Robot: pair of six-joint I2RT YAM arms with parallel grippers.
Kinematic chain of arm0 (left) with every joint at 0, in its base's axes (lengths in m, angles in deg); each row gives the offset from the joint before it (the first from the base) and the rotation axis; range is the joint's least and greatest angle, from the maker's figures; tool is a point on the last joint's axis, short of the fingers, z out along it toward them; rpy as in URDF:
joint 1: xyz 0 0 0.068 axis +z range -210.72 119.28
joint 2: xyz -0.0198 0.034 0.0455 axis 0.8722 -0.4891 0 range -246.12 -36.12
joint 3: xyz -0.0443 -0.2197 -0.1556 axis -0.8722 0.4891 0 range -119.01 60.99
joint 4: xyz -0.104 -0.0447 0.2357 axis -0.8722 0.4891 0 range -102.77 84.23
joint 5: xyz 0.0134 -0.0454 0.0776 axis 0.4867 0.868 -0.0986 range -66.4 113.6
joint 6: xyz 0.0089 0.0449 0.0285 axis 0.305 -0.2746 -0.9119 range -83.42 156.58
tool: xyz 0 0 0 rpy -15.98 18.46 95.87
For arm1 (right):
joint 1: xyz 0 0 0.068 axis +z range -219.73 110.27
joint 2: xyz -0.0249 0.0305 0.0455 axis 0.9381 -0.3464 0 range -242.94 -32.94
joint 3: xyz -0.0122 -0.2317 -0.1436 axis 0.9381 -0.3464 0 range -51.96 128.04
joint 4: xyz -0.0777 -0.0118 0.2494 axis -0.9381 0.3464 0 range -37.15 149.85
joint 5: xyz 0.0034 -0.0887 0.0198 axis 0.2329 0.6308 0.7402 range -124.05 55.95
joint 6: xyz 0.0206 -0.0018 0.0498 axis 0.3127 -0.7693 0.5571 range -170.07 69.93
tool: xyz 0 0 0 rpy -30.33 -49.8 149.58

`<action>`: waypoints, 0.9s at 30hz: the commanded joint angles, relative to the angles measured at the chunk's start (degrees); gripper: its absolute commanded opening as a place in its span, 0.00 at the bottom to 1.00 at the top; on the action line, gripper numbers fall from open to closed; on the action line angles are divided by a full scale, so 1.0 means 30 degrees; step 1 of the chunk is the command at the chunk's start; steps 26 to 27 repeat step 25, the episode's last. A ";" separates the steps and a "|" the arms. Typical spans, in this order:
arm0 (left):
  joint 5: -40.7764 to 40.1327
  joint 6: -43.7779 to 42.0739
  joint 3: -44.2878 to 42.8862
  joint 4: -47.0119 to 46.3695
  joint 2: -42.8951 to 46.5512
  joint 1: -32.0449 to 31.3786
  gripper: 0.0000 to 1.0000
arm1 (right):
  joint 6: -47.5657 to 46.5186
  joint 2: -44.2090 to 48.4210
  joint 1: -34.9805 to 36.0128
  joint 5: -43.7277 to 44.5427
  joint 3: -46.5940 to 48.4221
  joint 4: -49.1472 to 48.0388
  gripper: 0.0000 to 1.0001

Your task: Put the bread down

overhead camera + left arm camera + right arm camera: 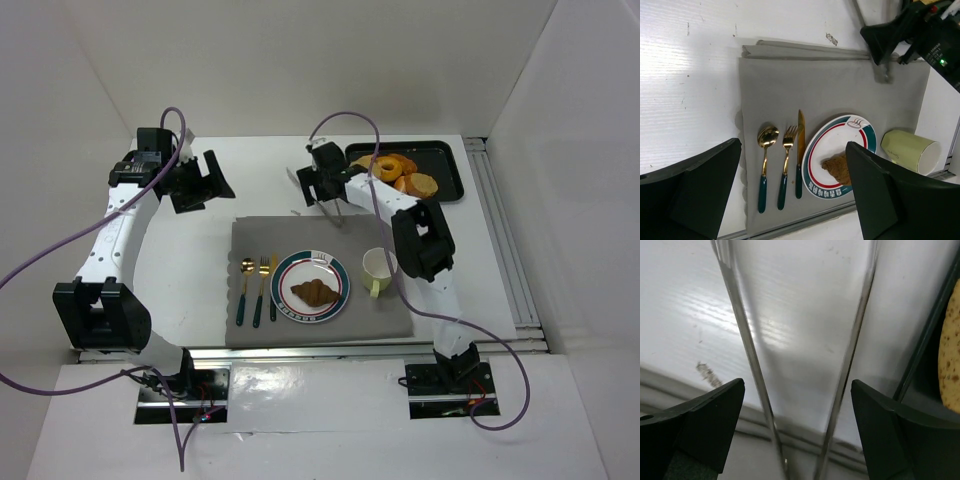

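The bread, a dark-brown croissant [313, 292], lies on the green-rimmed plate [335, 265] on the grey placemat; the left wrist view shows it [838, 167] partly behind my own finger. My right gripper [322, 190] hovers at the mat's far edge, its fingers clear of the outer sides of metal tongs [335, 208]. The tongs' two arms [747, 375] are spread open and empty, joined end over the mat edge [883, 75]. My left gripper [205, 195] is open and empty, raised over the table left of the mat.
A black tray [450, 150] at the back right holds a ring doughnut [388, 165] and tan bread slices [420, 183]. A pale green cup [378, 268] stands right of the plate. A spoon, fork and knife [258, 290] lie left of it.
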 commanded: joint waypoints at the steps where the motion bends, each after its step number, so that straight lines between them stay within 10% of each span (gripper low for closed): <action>1: 0.0518 -0.0085 -0.0404 -0.0062 0.0598 0.0117 0.99 | -0.0561 0.0016 -0.0294 0.0467 0.1884 -0.1980 0.95; 11: 0.0049 -0.0259 -0.1018 -0.0062 0.0218 0.0117 0.99 | 0.2515 0.5256 -0.2749 0.2258 0.2587 0.2323 1.00; 27: 0.0635 -0.0261 -0.1576 -0.0062 -0.0193 0.0117 0.99 | 0.3892 1.1823 -0.5333 0.2961 -0.7371 0.2532 0.99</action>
